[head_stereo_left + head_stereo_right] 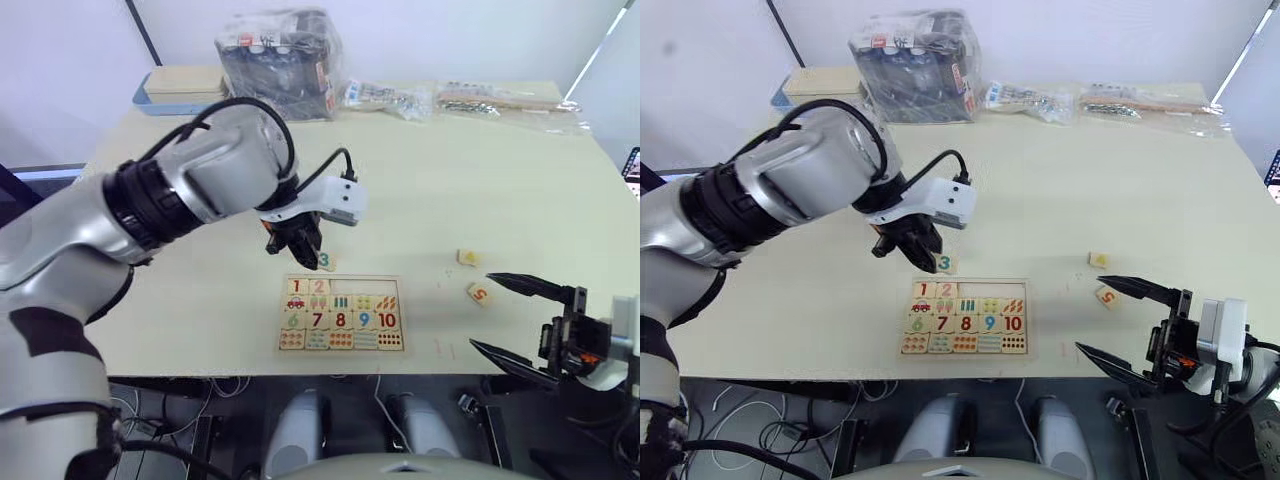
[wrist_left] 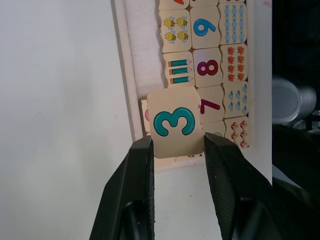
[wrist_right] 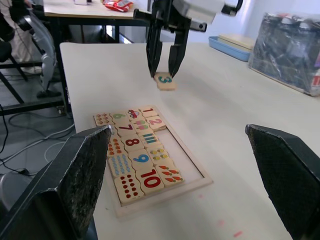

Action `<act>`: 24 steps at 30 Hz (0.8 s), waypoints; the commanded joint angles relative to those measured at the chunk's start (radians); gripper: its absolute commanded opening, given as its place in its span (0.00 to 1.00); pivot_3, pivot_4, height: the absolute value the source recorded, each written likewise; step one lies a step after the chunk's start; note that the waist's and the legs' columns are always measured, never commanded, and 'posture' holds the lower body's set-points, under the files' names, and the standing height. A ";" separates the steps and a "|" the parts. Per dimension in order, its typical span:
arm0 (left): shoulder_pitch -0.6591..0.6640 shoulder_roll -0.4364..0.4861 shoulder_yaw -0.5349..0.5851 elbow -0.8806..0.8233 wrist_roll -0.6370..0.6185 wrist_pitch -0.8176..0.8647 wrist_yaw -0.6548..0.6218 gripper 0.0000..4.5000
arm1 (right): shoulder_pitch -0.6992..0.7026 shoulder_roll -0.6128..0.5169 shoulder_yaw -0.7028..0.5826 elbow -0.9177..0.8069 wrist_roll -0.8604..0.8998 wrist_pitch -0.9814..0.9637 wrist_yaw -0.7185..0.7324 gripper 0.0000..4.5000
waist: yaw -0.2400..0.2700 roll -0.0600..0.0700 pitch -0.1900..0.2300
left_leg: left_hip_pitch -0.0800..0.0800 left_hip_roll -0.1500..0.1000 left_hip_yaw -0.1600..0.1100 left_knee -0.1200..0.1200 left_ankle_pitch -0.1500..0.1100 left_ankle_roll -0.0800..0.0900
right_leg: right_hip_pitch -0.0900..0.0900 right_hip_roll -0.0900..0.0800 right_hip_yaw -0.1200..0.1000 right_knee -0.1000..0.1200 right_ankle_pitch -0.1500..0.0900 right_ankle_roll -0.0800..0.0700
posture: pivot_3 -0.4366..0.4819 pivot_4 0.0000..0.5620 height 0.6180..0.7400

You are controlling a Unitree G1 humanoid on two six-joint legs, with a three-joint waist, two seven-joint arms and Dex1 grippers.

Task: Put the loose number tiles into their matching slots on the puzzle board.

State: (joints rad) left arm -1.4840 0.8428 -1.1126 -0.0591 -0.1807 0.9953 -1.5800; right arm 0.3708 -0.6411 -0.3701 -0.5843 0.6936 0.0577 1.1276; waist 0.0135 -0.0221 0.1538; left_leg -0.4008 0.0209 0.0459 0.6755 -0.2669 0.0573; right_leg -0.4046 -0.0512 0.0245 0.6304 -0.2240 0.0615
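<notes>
Left wrist view shows the left gripper (image 2: 174,150) pinching the 3 tile (image 2: 174,122) above the board (image 2: 126,75), next lowering into the third slot; the right gripper (image 1: 510,318) waits wide.

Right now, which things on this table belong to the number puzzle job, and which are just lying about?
Job:
- puzzle board, tiles 1 and 2 already seated
- 3 tile, held in the left claw
- 4 tile, loose
- 5 tile, loose, near the open right claw

Lying about:
- wrapped dark bundle
- blue tray
- plastic packets

Pale table (image 1: 480,190) against white walls (image 1: 430,30), dark-framed second table (image 3: 75,12) beyond, cables on floor (image 3: 20,135)
</notes>
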 commanded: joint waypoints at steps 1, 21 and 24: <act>0.001 -0.040 -0.022 0.045 0.046 0.009 -0.033 0.21 | 0.005 0.005 -0.005 -0.041 -0.003 -0.027 -0.012 1.00 | 0.001 0.000 0.000 | 0.000 0.000 0.000 0.000 0.000 0.000 | 0.000 0.000 0.000 0.000 0.000 0.000 | 0.48 0.27 1.00; 0.099 -0.204 -0.021 0.132 0.187 0.013 -0.005 0.21 | 0.059 0.005 -0.008 -0.075 -0.007 -0.039 -0.033 1.00 | 0.002 0.000 0.000 | 0.000 0.000 -0.001 0.001 0.000 0.000 | 0.000 0.000 0.001 0.002 0.000 -0.002 | 0.48 0.27 1.00; 0.109 -0.212 -0.021 0.124 0.196 0.027 -0.001 0.21 | 0.066 0.008 -0.005 -0.078 -0.011 -0.042 -0.037 1.00 | 0.001 0.000 0.000 | 0.000 0.000 -0.001 0.001 0.000 0.000 | 0.000 0.001 0.001 0.002 0.000 -0.002 | 0.48 0.27 1.00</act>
State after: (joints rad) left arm -1.3692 0.6353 -1.1483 0.0733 0.0011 1.0106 -1.5754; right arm 0.4337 -0.6367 -0.3648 -0.6278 0.6783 0.0365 1.0981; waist 0.0144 -0.0220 0.1537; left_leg -0.4009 0.0207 0.0452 0.6764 -0.2669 0.0574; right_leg -0.4048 -0.0506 0.0257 0.6326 -0.2244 0.0598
